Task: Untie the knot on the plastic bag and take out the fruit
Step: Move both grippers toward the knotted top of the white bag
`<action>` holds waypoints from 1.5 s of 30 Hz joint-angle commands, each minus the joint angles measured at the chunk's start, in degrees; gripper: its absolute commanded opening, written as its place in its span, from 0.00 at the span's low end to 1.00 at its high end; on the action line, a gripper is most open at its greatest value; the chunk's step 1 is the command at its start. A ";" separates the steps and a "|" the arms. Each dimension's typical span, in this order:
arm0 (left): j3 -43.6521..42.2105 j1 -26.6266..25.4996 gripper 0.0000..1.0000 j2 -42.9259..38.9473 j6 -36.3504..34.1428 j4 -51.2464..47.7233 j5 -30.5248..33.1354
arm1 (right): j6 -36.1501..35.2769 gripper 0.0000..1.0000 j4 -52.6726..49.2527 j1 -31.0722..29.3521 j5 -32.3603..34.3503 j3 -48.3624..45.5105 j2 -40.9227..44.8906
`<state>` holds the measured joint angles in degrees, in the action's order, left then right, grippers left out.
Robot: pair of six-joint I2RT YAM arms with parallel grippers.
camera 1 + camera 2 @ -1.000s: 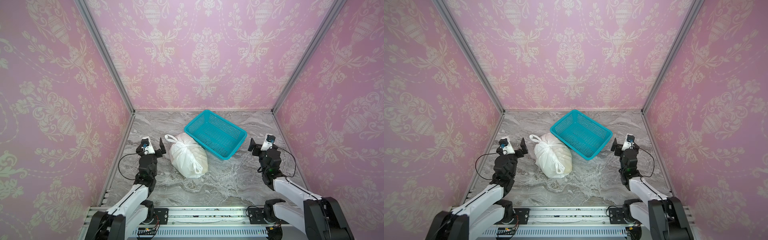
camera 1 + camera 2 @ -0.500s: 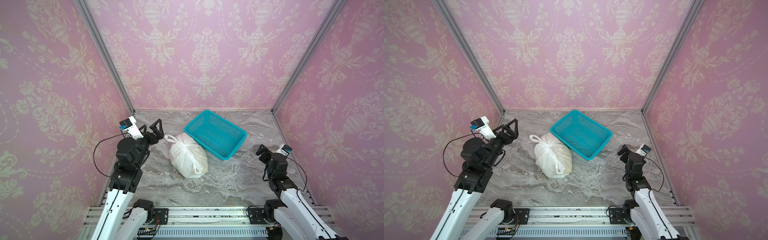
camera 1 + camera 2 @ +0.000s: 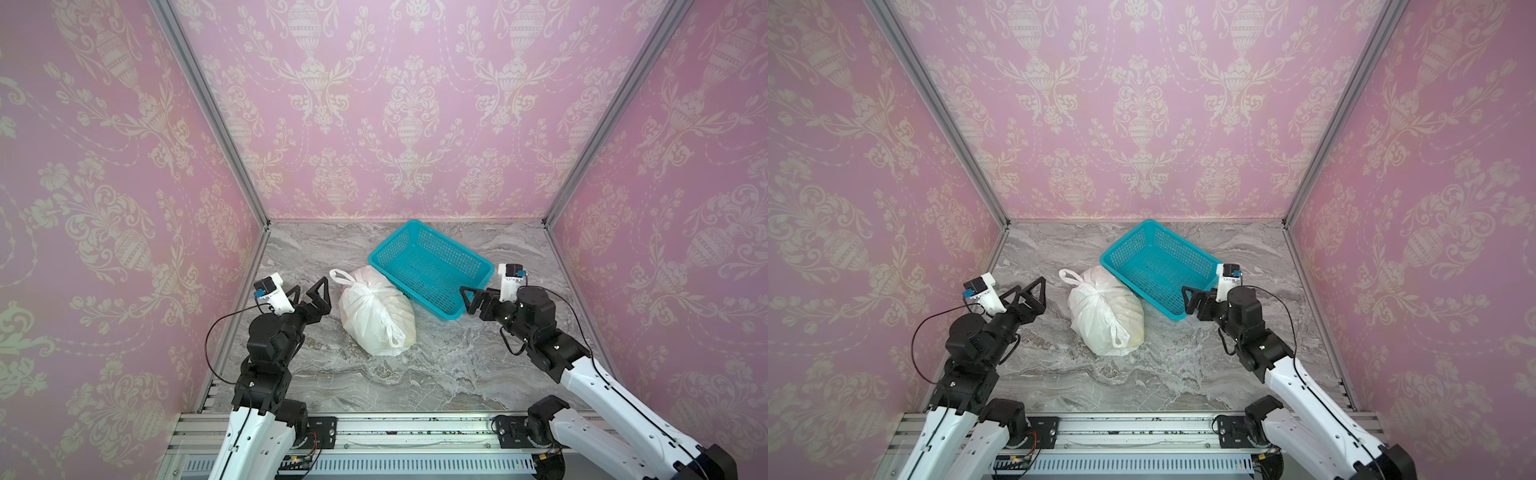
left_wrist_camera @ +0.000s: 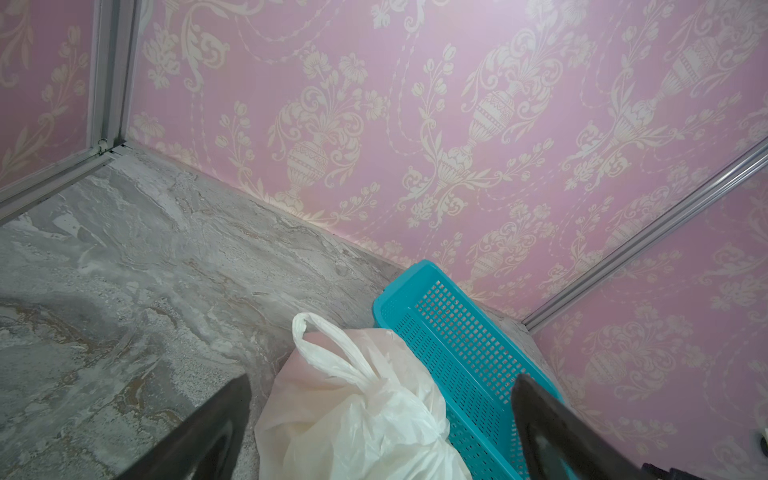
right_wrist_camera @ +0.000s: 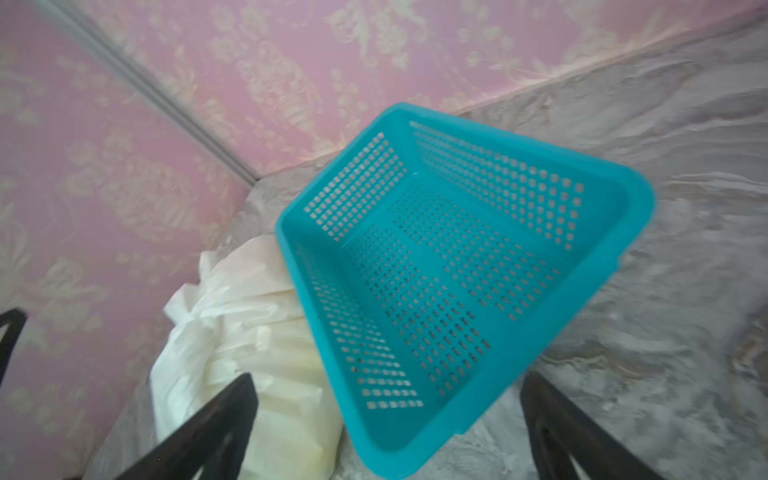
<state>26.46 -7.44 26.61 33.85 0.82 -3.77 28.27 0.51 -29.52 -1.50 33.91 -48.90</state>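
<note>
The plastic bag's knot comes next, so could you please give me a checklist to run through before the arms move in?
1. Fingers of the left gripper apart, nothing held: ok.
2. Fingers of the right gripper apart, nothing held: ok.
3. View of the knot on the plastic bag: ok, in plain sight.
4. Bag free of the basket: not ok, it lies against the basket's side.
5. Count of the fruit: cannot tell, hidden inside.
6. Basket empty: ok.

White plastic bag [image 3: 376, 318]; teal basket [image 3: 432, 266]; pink damask walls [image 3: 415, 108].
</note>
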 commanded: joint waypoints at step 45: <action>0.12 -10.31 0.80 23.81 -1.83 15.38 -7.39 | -1.40 0.78 -7.93 -18.12 16.82 26.99 -33.78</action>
<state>25.08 -15.44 51.92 34.92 16.64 -15.09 25.91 -8.71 -47.31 15.22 63.55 -85.41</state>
